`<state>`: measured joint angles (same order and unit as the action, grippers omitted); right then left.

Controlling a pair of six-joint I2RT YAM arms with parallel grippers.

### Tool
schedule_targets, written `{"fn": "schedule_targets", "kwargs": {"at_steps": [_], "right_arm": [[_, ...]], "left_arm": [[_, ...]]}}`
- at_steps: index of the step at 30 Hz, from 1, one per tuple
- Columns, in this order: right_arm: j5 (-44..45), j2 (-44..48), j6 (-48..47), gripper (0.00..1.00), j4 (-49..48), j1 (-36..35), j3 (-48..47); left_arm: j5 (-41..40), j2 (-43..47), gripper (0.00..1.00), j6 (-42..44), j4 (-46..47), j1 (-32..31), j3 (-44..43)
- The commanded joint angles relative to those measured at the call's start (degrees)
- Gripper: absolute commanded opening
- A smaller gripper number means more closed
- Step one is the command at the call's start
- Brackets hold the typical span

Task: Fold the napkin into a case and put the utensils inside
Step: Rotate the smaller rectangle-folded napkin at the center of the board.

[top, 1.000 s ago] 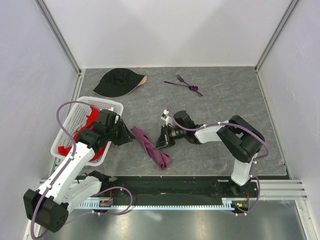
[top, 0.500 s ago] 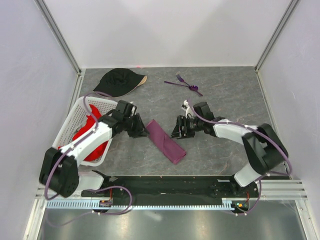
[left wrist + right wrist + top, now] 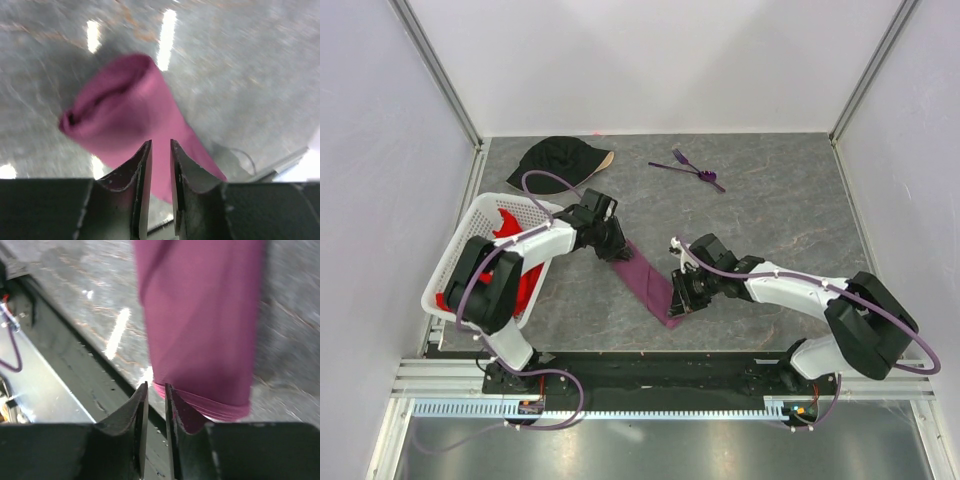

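Across the whole floor of the cell spreads the grey, marbled table (image 3: 770,200), walled by pale panels on three sides. At its left edge sits a white lattice basket (image 3: 448,262) with a red cloth (image 3: 506,224) inside. Behind the basket, near the back left corner, lies a black cap (image 3: 552,163), right next to its back rim.

Near the middle of the table the napkin (image 3: 648,275) lies flat as a narrow plum-purple strip, running on a slant from upper left to lower right. From the left wrist view its far end (image 3: 125,110) shows a rounded fold with a dark open mouth. From the right wrist view the cloth (image 3: 200,315) shows layered edges at its near end.

The left end effector (image 3: 618,250) sits at the strip's upper end. Its fingers (image 3: 160,144) stand close together with only a thin slit between them, the cloth showing behind. Whether they pinch it I cannot tell. The right end effector (image 3: 678,302) sits at the lower end, its fingers (image 3: 155,386) likewise nearly together at the cloth's corner. Whether it grips the cloth I cannot tell.

The utensils (image 3: 688,168), thin purple pieces, lie crossed near the back edge, well apart from the napkin.
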<state>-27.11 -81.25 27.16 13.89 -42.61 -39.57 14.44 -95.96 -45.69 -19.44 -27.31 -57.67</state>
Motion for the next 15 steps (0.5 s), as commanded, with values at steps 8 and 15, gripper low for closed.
{"fn": "schedule_targets", "kwargs": {"at_steps": [8, 15], "right_arm": [[15.4, -2.1, 0.3, 0.26, 0.5, 5.4, 2.0], [25.7, -10.1, -2.8, 0.29, 4.7, 10.6, -7.1]], "left_arm": [[-6.3, -1.4, 0.26, 1.2, 2.8, 0.7, 3.5], [-3.3, 3.8, 0.26, -0.6, 3.9, 0.5, 9.6]]}}
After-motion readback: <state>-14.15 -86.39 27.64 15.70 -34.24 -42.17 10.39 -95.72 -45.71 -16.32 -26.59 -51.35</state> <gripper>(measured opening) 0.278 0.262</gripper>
